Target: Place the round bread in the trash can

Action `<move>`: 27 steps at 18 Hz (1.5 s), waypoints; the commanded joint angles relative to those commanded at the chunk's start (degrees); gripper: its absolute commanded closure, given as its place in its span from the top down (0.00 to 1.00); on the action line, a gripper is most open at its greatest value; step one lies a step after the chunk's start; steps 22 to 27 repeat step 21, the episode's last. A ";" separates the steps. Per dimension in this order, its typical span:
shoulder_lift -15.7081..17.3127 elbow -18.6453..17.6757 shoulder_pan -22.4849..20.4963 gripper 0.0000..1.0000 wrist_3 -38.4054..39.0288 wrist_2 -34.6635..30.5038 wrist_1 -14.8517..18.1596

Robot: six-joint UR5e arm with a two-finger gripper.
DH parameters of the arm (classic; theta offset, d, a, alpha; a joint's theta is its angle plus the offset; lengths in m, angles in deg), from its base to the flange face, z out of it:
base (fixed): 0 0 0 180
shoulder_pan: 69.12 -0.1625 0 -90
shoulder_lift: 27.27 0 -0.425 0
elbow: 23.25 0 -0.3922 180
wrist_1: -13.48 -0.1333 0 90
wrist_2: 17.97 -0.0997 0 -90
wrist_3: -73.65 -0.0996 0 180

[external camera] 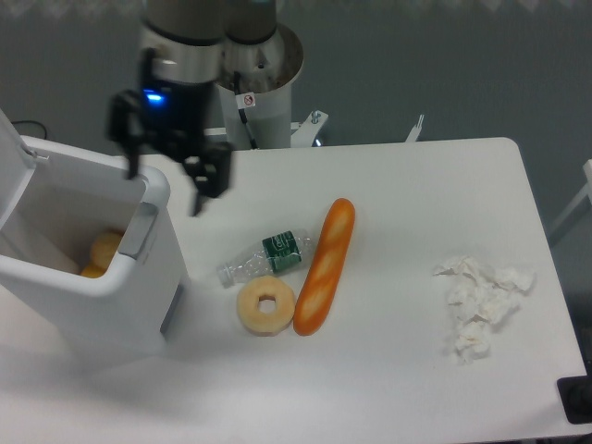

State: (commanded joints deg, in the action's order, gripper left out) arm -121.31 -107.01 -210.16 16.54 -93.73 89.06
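The lumpy golden round bread [104, 247] lies inside the boxy white plastic trash can [111, 305] at left. The black two-finger gripper [166, 185], upper left, spreads wide, empty. On the table: one smooth orange baguette [325, 265], one pale ring bread [266, 305], one crushed clear bottle [265, 258].

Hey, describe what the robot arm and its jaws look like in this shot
The arm is a silvery-grey cylindrical tube ending in a black wrist section with a small glowing blue light. The gripper is black, with two dark jaws. Its round grey base bears a small red-and-white sticker.
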 joint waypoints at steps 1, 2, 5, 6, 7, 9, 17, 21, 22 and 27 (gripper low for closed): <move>-0.35 -0.09 -1.59 1.00 -1.33 -0.53 -0.09; -1.14 -0.09 -3.17 1.00 -2.64 -0.97 -0.18; -5.86 -0.09 -8.69 1.00 -11.21 -5.42 -1.66; -7.54 0.00 -10.55 1.00 -14.14 -6.58 -2.11; -8.78 0.00 -11.35 1.00 -15.82 -6.77 -2.72; -10.80 -0.09 -12.84 1.00 -18.20 -6.86 -3.77; -17.40 -0.79 -13.47 1.00 -20.15 -13.98 -7.65; -19.25 -1.32 -12.85 1.00 -20.06 -14.15 -10.63; -19.25 -1.32 -12.85 1.00 -20.06 -14.15 -10.63; -19.25 -1.32 -12.85 1.00 -20.06 -14.15 -10.63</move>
